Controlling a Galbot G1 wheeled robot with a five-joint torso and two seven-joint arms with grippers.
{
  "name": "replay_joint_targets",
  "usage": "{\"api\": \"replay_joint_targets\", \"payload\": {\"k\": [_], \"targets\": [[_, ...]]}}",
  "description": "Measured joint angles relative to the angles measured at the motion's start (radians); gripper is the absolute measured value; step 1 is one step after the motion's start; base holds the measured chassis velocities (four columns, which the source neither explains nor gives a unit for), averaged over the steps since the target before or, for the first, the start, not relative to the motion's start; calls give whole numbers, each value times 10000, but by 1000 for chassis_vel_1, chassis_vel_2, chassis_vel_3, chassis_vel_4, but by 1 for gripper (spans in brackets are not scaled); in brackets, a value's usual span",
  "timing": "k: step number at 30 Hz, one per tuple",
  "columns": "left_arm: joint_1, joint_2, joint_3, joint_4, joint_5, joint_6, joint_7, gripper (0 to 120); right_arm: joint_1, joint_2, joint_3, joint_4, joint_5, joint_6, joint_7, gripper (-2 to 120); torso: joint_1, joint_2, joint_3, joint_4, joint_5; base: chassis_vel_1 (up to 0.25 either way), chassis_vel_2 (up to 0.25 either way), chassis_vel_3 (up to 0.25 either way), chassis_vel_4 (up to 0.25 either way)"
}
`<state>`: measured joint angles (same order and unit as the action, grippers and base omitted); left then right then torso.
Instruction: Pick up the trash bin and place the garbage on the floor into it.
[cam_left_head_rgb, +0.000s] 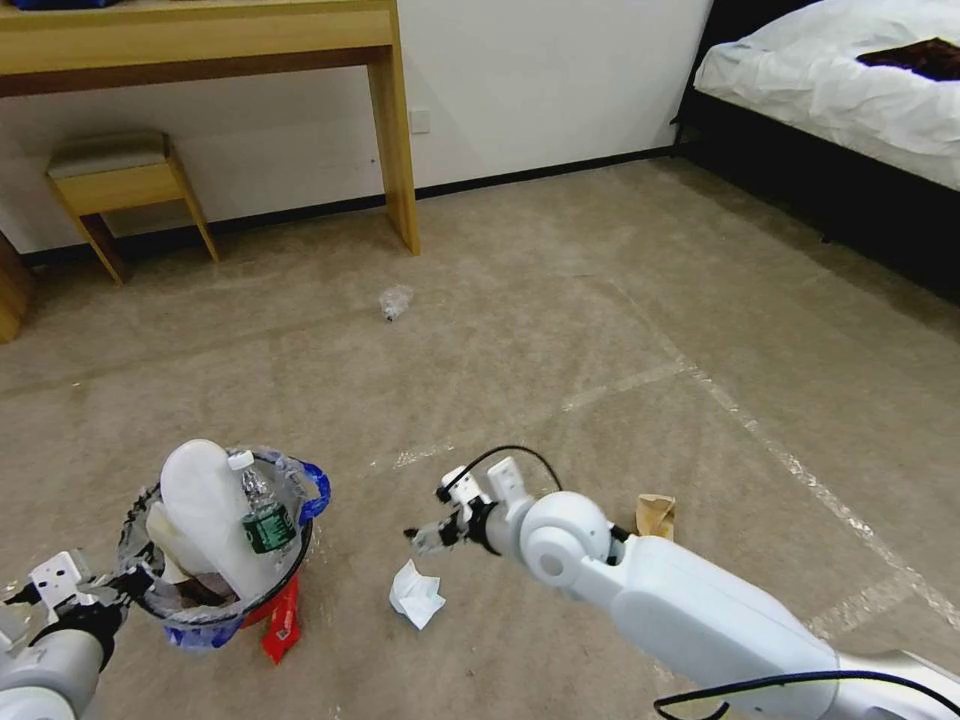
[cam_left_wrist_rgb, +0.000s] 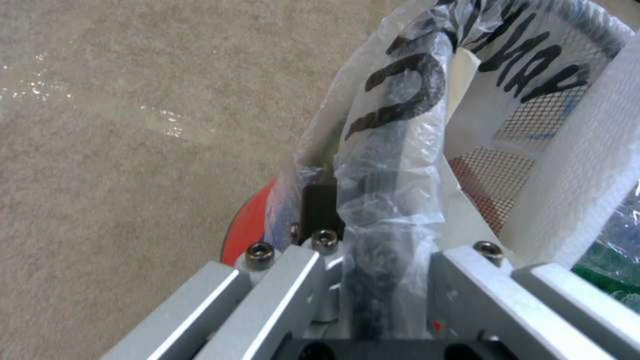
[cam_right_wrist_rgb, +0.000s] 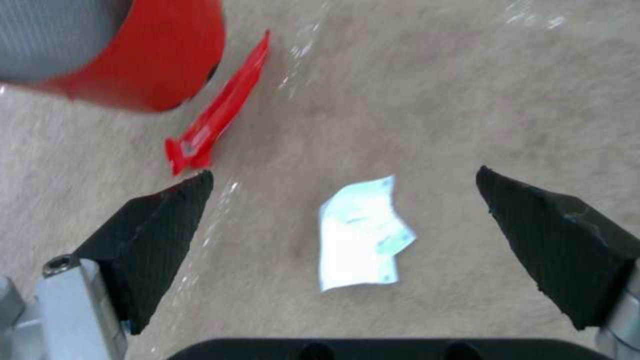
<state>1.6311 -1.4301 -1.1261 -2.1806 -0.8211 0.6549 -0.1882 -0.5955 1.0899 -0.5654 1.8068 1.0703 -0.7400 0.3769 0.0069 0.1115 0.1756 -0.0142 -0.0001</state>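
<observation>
right tool (cam_right_wrist_rgb: 347, 220) spread wide above crumpled white paper (cam_right_wrist_rgb: 363, 235): likely light, soft; pinch its raised folds. left tool (cam_left_wrist_rgb: 373, 280) clamps trash bin (cam_left_head_rgb: 215, 590) rim.

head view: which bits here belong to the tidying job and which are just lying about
Job:
- small round red trash bin, held by left gripper
- crumpled white paper under open right gripper
- flat red wrapper
- brown cardboard scrap
- clear plastic scrap
- white slipper sole and green-labelled clear bottle, in the bin

Lying about:
- wooden desk
- wooden stool
- white bed
</observation>
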Motion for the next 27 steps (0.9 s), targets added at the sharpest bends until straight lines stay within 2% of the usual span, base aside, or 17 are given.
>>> {"api": "replay_joint_targets", "payload": {"k": [15,17,27], "targets": [[-34,-43,35,44,50,-11,4,1,94,922,-618,-1296,-542,2,-224,100,0,-1,0,0,-1,0,0,0,0],[-34,-35,35,56,53,-12,3,1,67,1283,-666,-1822,-699,48,-273,100,0,0,0,0,0,0,0,0,0],[-33,-59,47,68,57,-17,3,1,6,1889,-924,-3104,-1044,338,-284,100,0,-1,0,-1,0,0,0,0,0]]}}
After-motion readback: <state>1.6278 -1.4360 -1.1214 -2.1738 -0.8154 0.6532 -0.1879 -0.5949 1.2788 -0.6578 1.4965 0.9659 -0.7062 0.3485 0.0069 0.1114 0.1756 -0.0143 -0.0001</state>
